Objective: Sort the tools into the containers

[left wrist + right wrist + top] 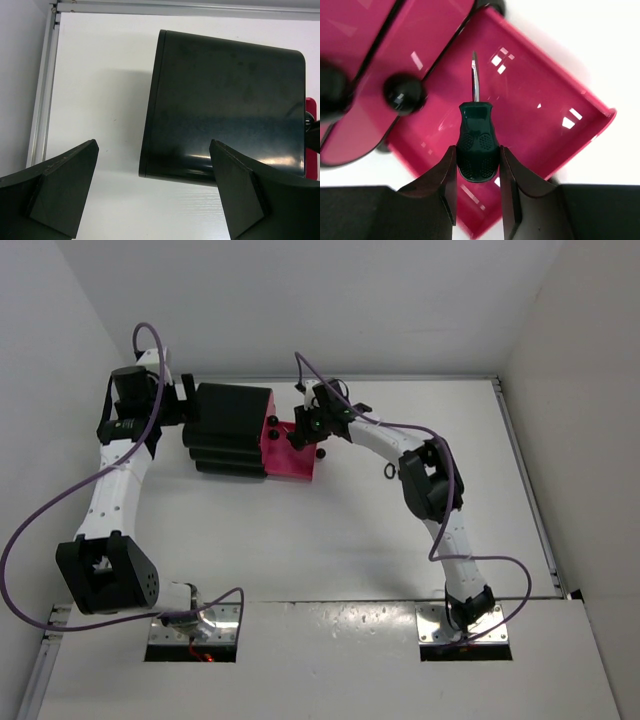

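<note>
My right gripper (477, 165) is shut on the stubby green-handled screwdriver (476, 142) and holds it blade forward above the pulled-out magenta-pink drawer (545, 115). No other tool shows inside that drawer. Two shut pink drawers with round black knobs (404, 92) lie to the left. In the top view the black cabinet (232, 428) lies on the table with the open drawer (295, 465) on its right, and the right gripper (302, 430) hovers over it. My left gripper (153, 150) is open and empty at the cabinet's back end (225, 100). The other tools are out of view.
A small black ring-shaped thing (384, 472) lies on the table beside the right arm's elbow. A metal rail (42, 90) and white walls bound the table at the left and back. Purple cables loop off both arms.
</note>
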You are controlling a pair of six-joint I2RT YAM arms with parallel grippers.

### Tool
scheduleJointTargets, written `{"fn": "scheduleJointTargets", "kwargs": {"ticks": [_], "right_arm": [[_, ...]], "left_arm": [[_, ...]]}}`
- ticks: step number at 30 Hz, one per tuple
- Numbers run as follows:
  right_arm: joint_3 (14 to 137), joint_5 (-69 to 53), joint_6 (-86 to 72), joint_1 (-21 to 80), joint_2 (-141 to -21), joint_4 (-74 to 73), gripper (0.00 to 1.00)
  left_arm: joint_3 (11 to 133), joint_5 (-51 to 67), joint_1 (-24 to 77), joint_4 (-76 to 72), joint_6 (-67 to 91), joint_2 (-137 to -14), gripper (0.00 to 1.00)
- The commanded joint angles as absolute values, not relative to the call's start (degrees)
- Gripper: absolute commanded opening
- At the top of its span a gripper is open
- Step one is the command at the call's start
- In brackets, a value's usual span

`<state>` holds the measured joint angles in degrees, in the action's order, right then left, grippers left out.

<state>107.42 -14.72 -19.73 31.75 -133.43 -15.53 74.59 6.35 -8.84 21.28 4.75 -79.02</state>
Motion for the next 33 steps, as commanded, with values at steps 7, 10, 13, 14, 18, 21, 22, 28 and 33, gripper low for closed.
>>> {"fn": "scheduleJointTargets", "kwargs": {"ticks": [7, 10, 13, 14, 18, 21, 22, 28, 33], "right_arm": [[112.9, -11.1, -19.2, 32.2, -135.6, -16.4, 0.45], [114.3, -9.8, -19.2, 32.2, -135.6, -17.1, 0.55], [114.3, -10.5, -19.2, 32.2, -133.7, -17.1, 0.62], [113.3, -11.3, -19.2, 32.2, -132.8, -17.1, 0.64], [109.3, -13.2, -19.7, 30.4, -126.0, -17.1, 0.64], [103.2, -13.7, -18.2, 26.9, -117.8, -18.2, 0.63], [100.6, -13.7, -17.2, 25.6, -116.0, -20.2, 0.63], [88.9, -12.6, -7.0, 12.8, -107.1, -28.0, 0.63], [83.5, -14.2, 0.3, 5.5, -106.6, -31.8, 0.63]], "left_arm": [[74.5, 7.6, -9.6, 19.5, 5.4, -79.4, 1.0], [75.1, 7.6, -9.6, 19.5, 5.4, -79.9, 1.0], [75.7, 7.6, -9.6, 19.5, 5.4, -79.9, 1.0], [75.7, 8.3, -9.6, 19.5, 5.4, -79.9, 1.0], [75.1, 9.6, -9.6, 19.5, 6.0, -79.9, 1.0], [75.1, 10.7, -9.6, 19.5, 6.0, -80.4, 1.0], [75.7, 10.7, -9.6, 19.5, 6.0, -80.4, 1.0], [76.8, 11.3, -9.6, 20.9, 5.4, -81.7, 1.0], [77.3, 12.3, -9.6, 20.9, 5.4, -82.7, 1.0]]}}
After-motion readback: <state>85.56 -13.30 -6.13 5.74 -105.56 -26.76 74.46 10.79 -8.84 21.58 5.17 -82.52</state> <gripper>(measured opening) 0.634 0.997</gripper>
